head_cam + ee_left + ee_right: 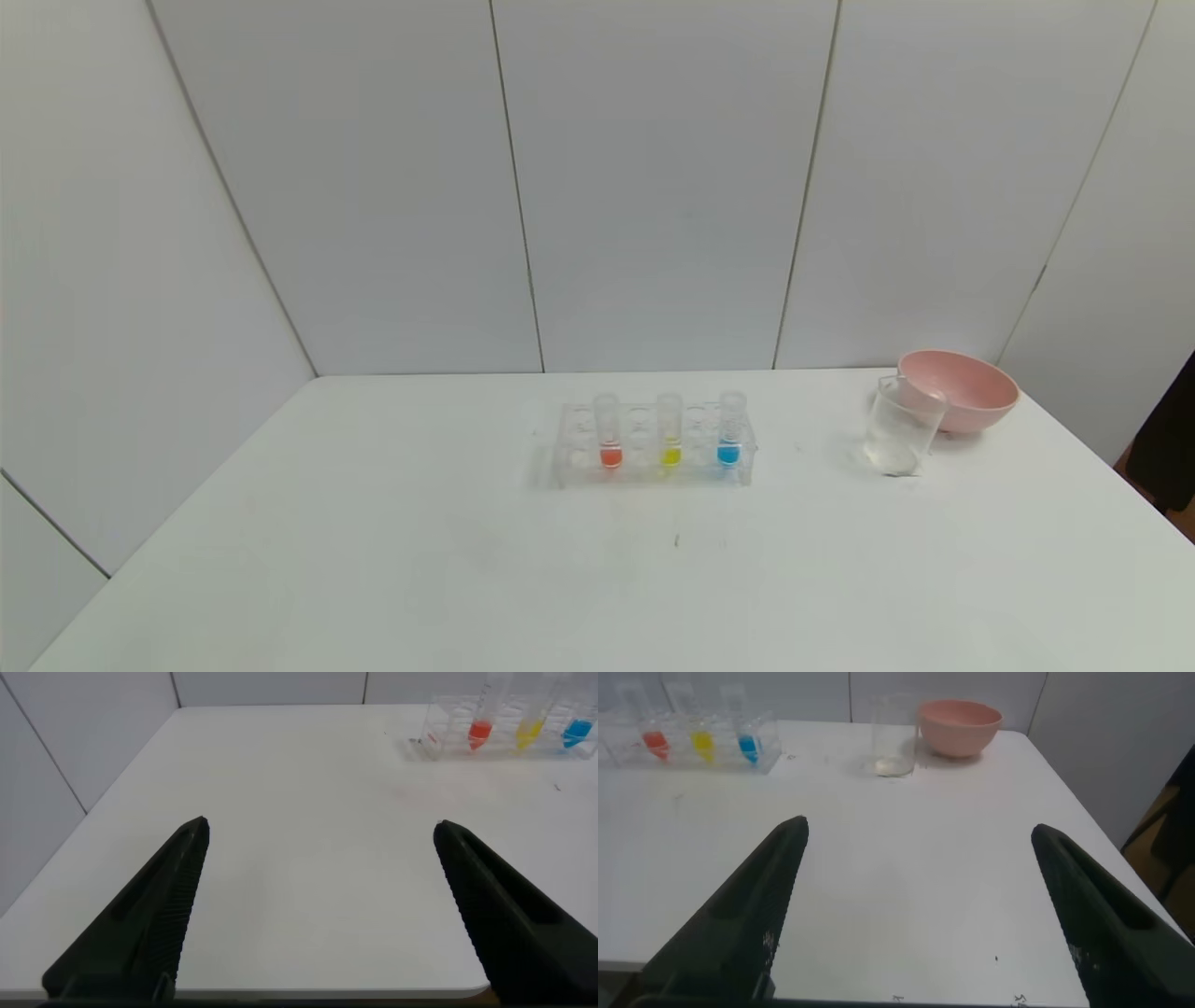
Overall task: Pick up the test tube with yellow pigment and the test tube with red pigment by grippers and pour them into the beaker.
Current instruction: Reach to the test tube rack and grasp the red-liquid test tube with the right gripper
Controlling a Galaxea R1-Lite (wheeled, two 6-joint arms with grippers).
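Both pincers, left pincer (320, 833) and right pincer (920, 833), are hovering wide open and empty over the near bench (373, 560). Mid-frame, red tube (609, 431), yellow tube (669, 429) and blue tube (730, 428) are standing upright in a rack (569, 462). Right of centre, the beaker (898, 426) is standing touching a pink bowl (962, 390).
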